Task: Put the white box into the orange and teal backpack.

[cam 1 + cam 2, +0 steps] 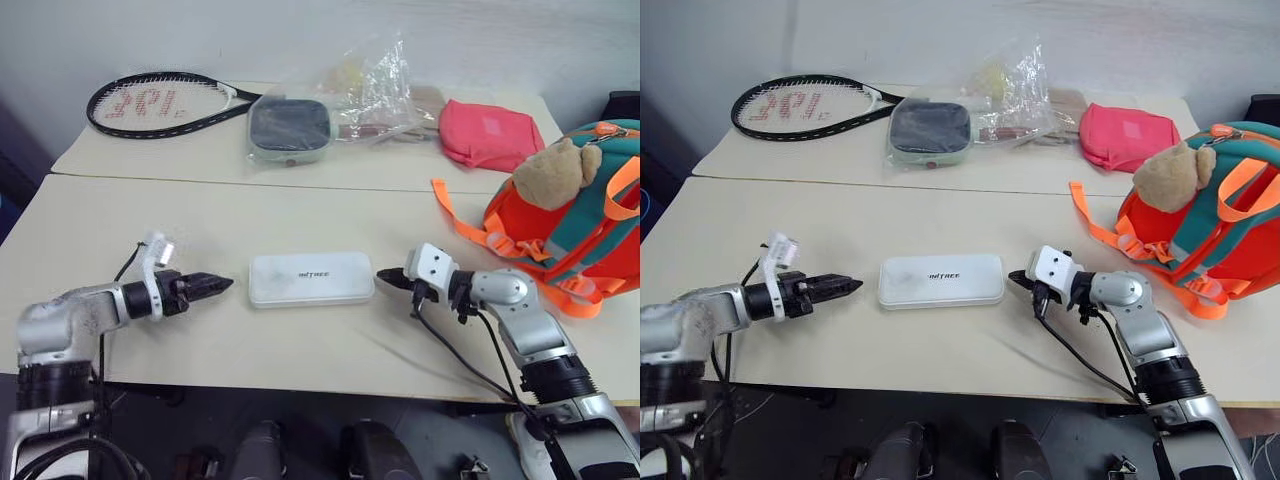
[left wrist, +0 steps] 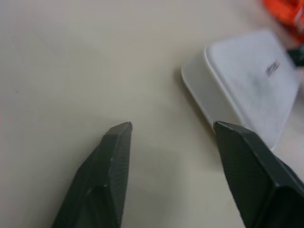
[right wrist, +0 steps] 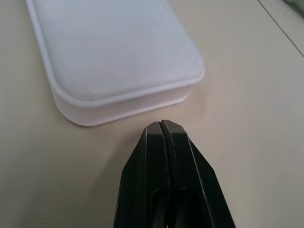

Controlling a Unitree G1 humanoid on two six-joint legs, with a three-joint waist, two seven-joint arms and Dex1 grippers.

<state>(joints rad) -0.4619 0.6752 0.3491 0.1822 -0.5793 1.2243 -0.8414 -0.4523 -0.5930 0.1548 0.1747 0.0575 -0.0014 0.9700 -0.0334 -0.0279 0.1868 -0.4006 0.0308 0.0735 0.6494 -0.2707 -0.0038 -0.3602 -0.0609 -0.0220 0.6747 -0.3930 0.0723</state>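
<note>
The white box (image 1: 311,278) lies flat on the near table, lettering up, between my two grippers. My left gripper (image 1: 222,285) hovers just off the box's left end, pointing at it. In the left wrist view its fingers (image 2: 114,156) stand apart and open, with the box (image 2: 247,80) beyond them. My right gripper (image 1: 385,275) is shut and empty, its tip almost at the box's right end (image 3: 114,52). The orange and teal backpack (image 1: 590,215) stands at the table's right side with a tan teddy bear (image 1: 553,172) on it and orange straps trailing out.
On the far table lie a tennis racket (image 1: 165,103), a dark-topped pale green case (image 1: 290,128), a crumpled clear plastic bag (image 1: 365,85) and a pink pouch (image 1: 490,133). A seam (image 1: 300,185) runs between the two tables. The near table's front edge lies just under my arms.
</note>
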